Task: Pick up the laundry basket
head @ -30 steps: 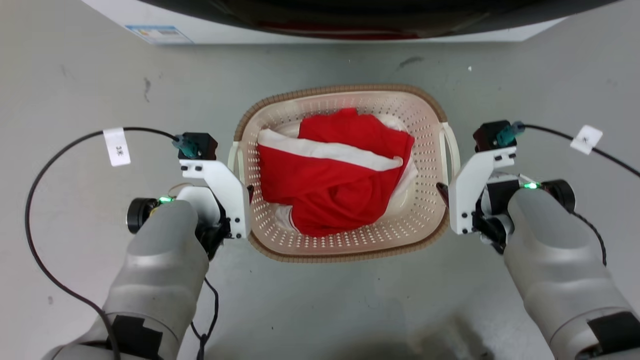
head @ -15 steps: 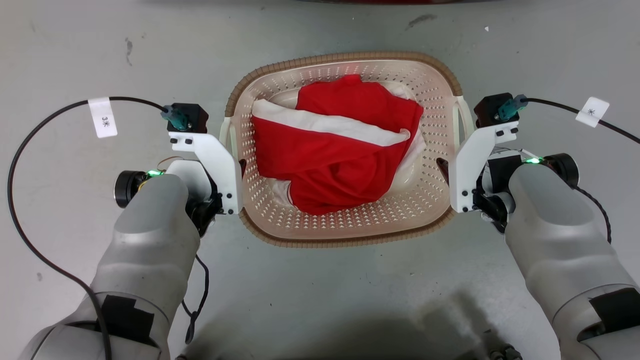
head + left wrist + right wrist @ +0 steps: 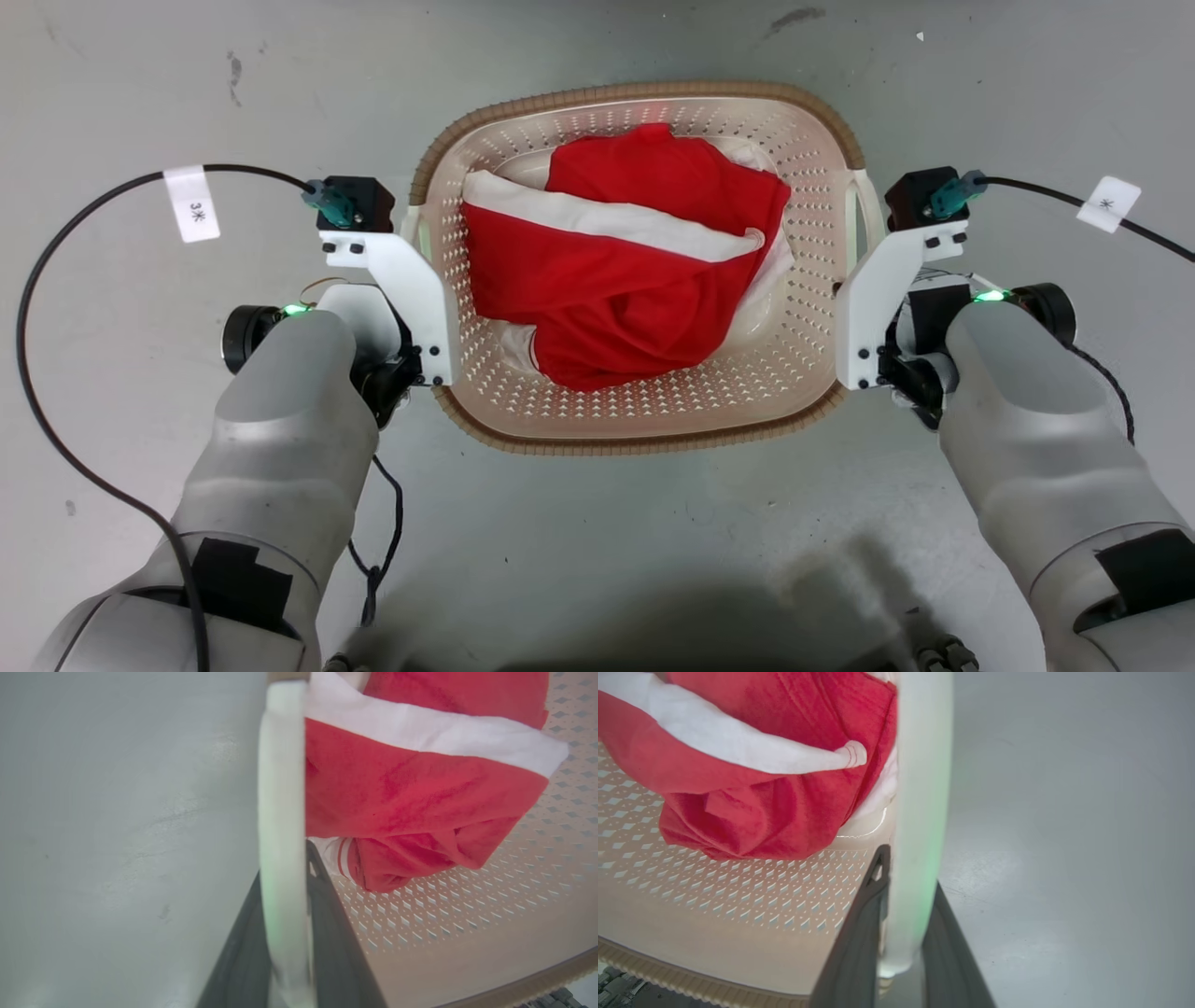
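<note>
The laundry basket (image 3: 653, 439) lay centred btwn the two arms, grey floor (image 3: 597, 541) all round it, w/ a red-and-white garment (image 3: 616, 280) bunched inside. At the basket's left side the left gripper (image 3: 285, 868) held the white left handle (image 3: 280, 788). Its two dark fingers were narrow, one on the basket side of the strip and one on the outer side, w/ the strip filling the gap. It was the same at the basket's right side: the right gripper (image 3: 906, 872) was pinched on the right handle (image 3: 920, 788), fingers close together either side of it. Judging progress, approach and grasp looked done on both sides, and the holds looked roughly symmetric, each approx. mid-handle. What remained was the lift itself. The basket's base hadn't cleared the floor yet; no gap showed round it. The rim looked level across the basket and the garment sat well below the rim, so nothing seemed set to spill. Prob. left to do: raise both arms together, evenly, keeping the basket flat.
</note>
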Available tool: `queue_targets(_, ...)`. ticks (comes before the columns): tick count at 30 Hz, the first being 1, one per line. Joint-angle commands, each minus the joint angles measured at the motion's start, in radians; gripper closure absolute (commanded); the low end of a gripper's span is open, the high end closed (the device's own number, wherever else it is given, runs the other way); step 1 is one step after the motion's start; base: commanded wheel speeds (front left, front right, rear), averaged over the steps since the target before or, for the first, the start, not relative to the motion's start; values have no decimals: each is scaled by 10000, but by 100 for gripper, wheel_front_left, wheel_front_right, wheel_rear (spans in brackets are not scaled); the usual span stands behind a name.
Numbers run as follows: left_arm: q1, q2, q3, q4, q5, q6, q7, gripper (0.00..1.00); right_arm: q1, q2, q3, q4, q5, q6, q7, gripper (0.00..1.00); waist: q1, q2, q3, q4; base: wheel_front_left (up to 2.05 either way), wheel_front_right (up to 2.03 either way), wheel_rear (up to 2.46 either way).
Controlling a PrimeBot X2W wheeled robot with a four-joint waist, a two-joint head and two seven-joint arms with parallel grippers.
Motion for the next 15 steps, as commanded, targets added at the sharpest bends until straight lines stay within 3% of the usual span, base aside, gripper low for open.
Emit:
queue_targets(1,-62,136,-20,40,-26,28,-31,100,-125,-42,50,51,5,-5,-18,100,-1,0,-27,-8,0,0,0)
queue_targets(15,99,157,-236,118,-573,28,1121,100,-98,-36,858,106,669,-3,1078,100,-1,0,-777,52,0,0,0)
